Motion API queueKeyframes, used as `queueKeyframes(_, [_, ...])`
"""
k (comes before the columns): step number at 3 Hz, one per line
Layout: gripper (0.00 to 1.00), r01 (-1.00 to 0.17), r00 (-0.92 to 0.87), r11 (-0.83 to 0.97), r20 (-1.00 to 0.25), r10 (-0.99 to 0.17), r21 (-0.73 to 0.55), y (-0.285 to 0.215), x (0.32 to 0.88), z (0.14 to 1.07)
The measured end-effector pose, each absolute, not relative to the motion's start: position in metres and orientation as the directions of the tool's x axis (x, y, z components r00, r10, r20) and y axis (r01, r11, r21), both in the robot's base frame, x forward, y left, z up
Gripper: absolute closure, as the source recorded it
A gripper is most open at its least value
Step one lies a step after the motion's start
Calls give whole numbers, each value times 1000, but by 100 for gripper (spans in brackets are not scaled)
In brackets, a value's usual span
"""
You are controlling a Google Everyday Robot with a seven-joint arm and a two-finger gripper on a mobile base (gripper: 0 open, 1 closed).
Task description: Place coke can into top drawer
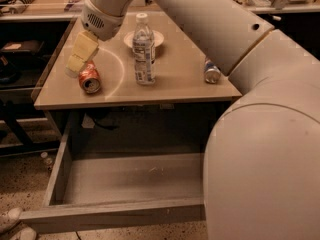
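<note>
The room was a dim workshop with a speckled floor and dark shelves at the left, and in the middle stood the tan table (175,91) with the top drawer (115,215) pulled out wide below it, its inside bare as far as I could see. Starting from the left on the table, the gripper (75,66) hung over the left part of the top, pointing down and slightly left, just beside the coke can (90,77) and a little behind it. I could not tell whether it was open or closed, and I could not tell if it touched the can. The coke can lay on its side near the front edge, one silver end turned to me. More to the right stood the water bottle (144,49) upright, with a small white dish (160,37) behind it, and then the blue-and-silver can (211,71) near the right edge. The big white arm (260,134) covered the right of the view and hid the right part of the drawer. I judged the step to be the approach for grasping, not yet the carrying. The next move called for lowering around the can, closing on its body, then lifting it over the front edge and down into the drawer.
</note>
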State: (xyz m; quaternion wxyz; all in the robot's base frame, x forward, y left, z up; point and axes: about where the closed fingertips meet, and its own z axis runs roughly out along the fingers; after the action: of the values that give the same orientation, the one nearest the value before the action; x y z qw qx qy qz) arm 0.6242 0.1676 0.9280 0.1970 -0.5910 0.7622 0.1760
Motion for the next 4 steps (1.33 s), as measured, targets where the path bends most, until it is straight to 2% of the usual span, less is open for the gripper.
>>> queueKeyframes(1, [0,-950,-301,300,-509,-807,85,164,634,915])
queueKeyframes(2, [0,-949,-303,302,-509,-806,87,164,634,914])
queueKeyframes(4, [0,-916,-384,384,-533,-754,117,200,661,911])
